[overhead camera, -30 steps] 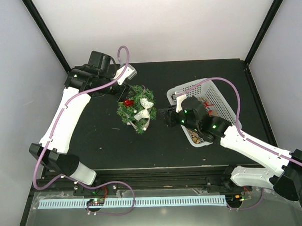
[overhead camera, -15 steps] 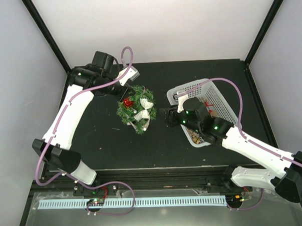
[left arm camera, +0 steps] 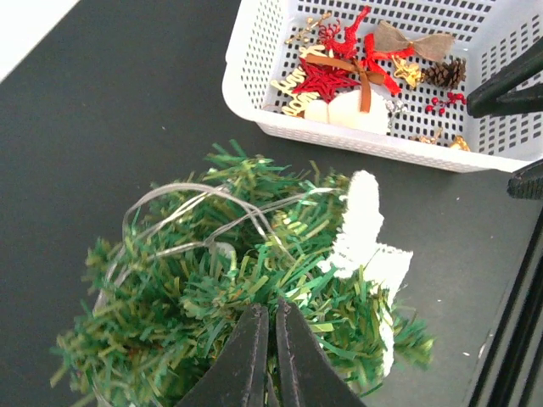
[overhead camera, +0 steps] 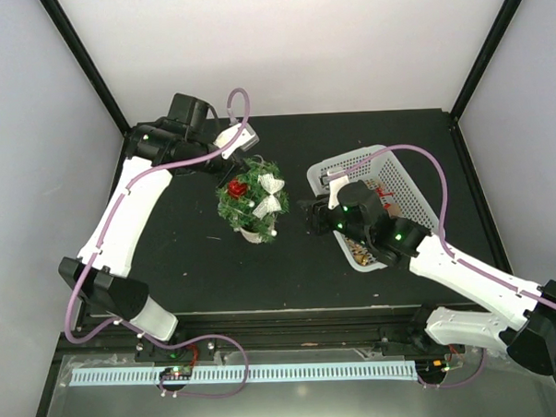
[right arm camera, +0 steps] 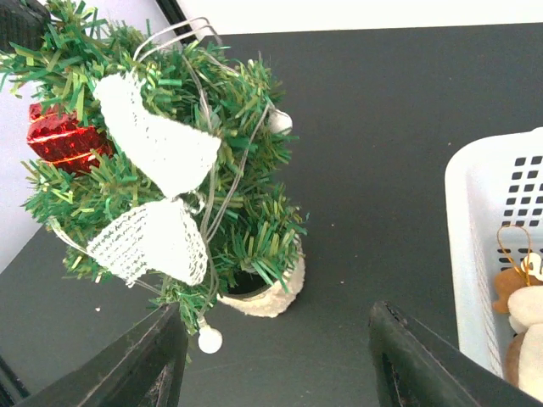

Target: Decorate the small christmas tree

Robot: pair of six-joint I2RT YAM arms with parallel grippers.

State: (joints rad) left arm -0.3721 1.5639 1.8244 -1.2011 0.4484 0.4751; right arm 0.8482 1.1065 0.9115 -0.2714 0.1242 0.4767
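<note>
Two pincers: left pincer (left arm camera: 271, 331) clamped on small christmas tree (overhead camera: 250, 202) top; right pincer (right arm camera: 276, 326) agape, empty.

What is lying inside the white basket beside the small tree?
Visible in the white basket: a red star ornament, a brown burlap bow, a pinecone, red berries and gold pieces. Fingers of the right hand cover its right end, and whatever lies beneath the pile is hidden.
</note>
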